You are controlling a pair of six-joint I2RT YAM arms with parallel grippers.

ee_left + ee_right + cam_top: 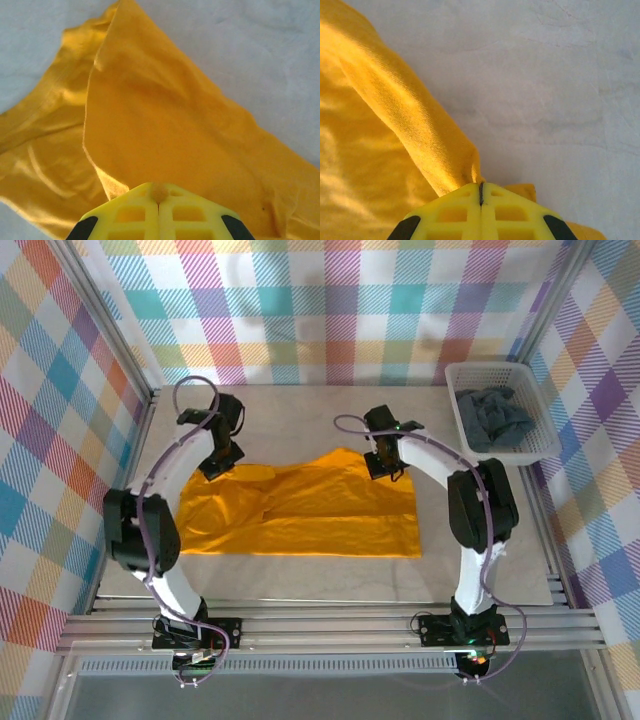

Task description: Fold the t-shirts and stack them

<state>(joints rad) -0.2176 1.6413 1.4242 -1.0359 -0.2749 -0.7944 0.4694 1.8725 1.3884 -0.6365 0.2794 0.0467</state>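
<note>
The mustard-orange t-shirt lies spread across the middle of the table. My left gripper is shut on its far left edge; in the left wrist view a nub of cloth sits pinched between the yellow jaws and the t-shirt fans out ahead. My right gripper is shut on the far right edge, where a fold of the t-shirt runs into the closed jaws. The dark slate-grey t-shirt lies crumpled in the basket.
A white lattice basket stands at the back right of the table. Checked cloth walls and metal frame posts close in the table. Bare pale tabletop lies beyond the shirt's far edge.
</note>
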